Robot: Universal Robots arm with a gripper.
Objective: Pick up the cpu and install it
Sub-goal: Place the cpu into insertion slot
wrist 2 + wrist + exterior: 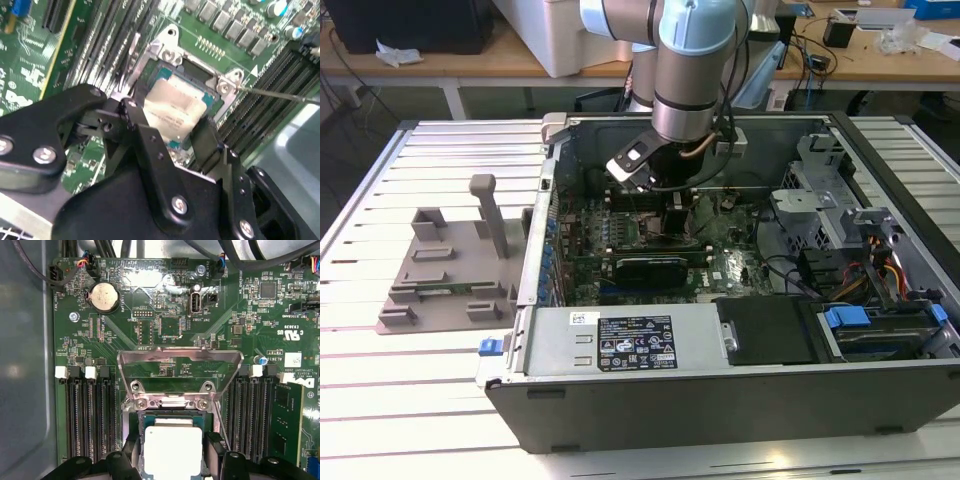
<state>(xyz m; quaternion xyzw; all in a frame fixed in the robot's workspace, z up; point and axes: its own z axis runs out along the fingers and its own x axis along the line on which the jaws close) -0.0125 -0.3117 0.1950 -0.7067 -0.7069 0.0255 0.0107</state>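
Observation:
The cpu (172,452), a flat square chip with a pale silver top and a thin blue-green rim, sits low over the open motherboard socket (170,404); it also shows in the second wrist view as the cpu (172,105) inside the metal socket frame (226,86). My gripper (173,450) is part open around it, one black finger (134,447) beside each opposite edge. The socket's metal load plate (180,360) is swung up and open. In the exterior view the gripper (665,205) reaches down into the computer case (720,390).
Black memory slots (90,415) flank the socket, and a green memory stick (287,420) stands on one side. A coin battery (104,295) lies further along the board. A card (655,265), drive bays (880,330) and cables crowd the case. A grey fixture (450,270) lies outside.

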